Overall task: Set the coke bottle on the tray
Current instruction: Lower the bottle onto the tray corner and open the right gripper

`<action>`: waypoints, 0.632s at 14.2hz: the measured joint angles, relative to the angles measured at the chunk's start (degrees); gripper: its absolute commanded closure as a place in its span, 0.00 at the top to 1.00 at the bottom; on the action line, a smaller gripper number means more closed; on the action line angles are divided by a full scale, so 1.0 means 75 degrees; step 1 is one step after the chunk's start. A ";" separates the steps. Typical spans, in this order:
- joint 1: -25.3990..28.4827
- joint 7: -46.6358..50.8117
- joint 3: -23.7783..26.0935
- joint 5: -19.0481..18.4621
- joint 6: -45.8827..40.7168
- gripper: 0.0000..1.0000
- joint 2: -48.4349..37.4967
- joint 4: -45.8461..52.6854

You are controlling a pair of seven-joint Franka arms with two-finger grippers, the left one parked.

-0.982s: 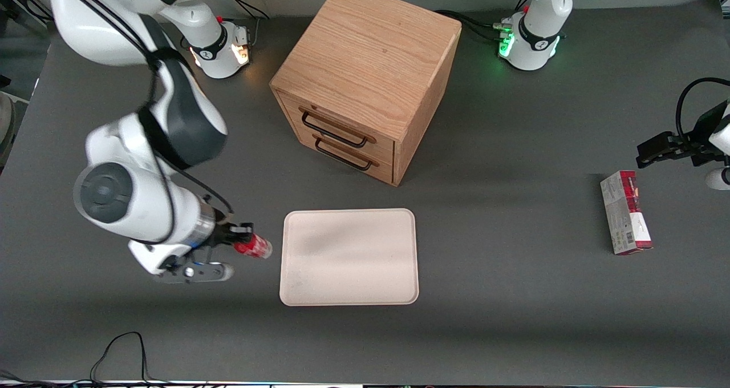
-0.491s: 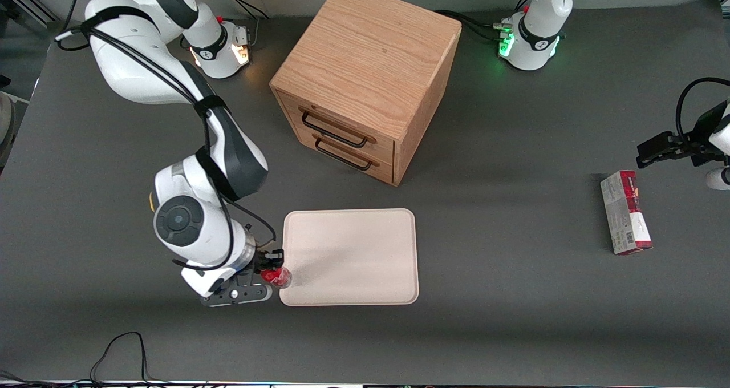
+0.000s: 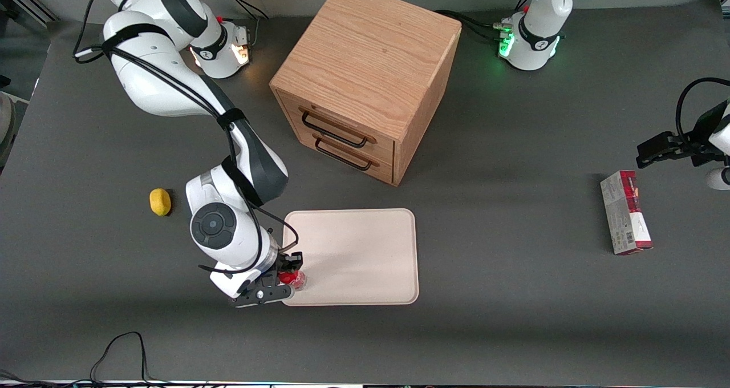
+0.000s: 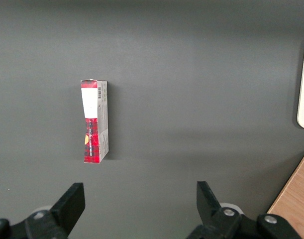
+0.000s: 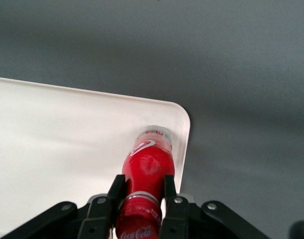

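Note:
My right gripper (image 3: 290, 274) is shut on the coke bottle (image 3: 294, 279), a small red bottle with a red cap. It holds the bottle over the corner of the pale cream tray (image 3: 365, 245) that is nearest the front camera and toward the working arm's end. In the right wrist view both fingers (image 5: 116, 191) clamp the bottle's neck just below the cap, and the bottle (image 5: 148, 167) hangs with its clear base toward the tray (image 5: 57, 139), close to its rounded corner. Whether the base touches the tray cannot be told.
A wooden drawer cabinet (image 3: 365, 80) stands farther from the front camera than the tray. A yellow lemon (image 3: 160, 201) lies on the table beside the working arm. A red-and-grey carton box (image 3: 625, 212) lies toward the parked arm's end, also in the left wrist view (image 4: 94, 121).
My right gripper has carried the bottle from the bare table beside the tray to over the tray's near corner. The arm's move has uncovered the lemon.

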 measured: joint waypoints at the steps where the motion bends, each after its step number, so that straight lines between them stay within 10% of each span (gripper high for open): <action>1: 0.0000 0.0000 0.0000 -0.0003 0.0000 0.49 0.0026 -0.0005; 2: 0.0000 -0.0001 0.0000 -0.0004 0.0000 0.98 0.0040 -0.0011; 9: -0.0007 0.0001 0.0000 -0.0005 0.0041 1.00 -0.0056 0.0106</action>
